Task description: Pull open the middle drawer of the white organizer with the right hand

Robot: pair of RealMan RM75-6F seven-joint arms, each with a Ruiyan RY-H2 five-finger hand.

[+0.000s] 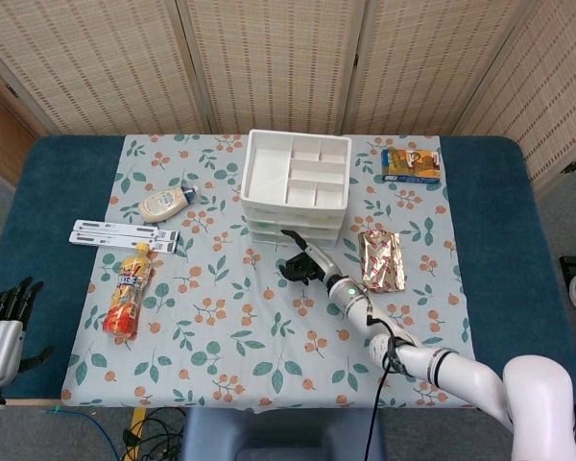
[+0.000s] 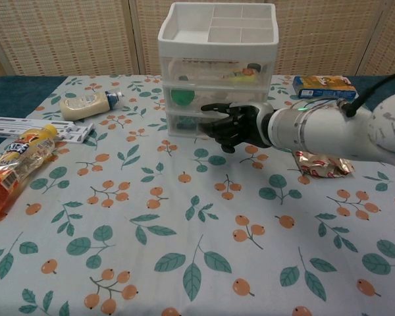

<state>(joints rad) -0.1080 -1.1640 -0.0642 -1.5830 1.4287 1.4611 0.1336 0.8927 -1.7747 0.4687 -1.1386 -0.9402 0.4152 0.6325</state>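
The white organizer (image 1: 296, 182) stands at the back middle of the flowered cloth, with three clear drawers under a divided top tray (image 2: 217, 26). Its middle drawer (image 2: 191, 97) is shut and holds a green thing. My right hand (image 2: 232, 126) is black; it hovers just in front of the drawer fronts, at the lower edge of the middle drawer and over the bottom one, fingers partly spread and holding nothing. I cannot tell whether it touches a drawer. In the head view the right hand (image 1: 300, 264) sits right below the organizer. My left hand (image 1: 2, 322) waits open at the table's near left edge.
A mayonnaise bottle (image 2: 85, 104), two white strips (image 1: 125, 235) and an orange drink bottle (image 2: 13, 168) lie on the left. To the right of my forearm lies a foil packet (image 1: 381, 259), and a blue box (image 2: 324, 86) sits at the back right.
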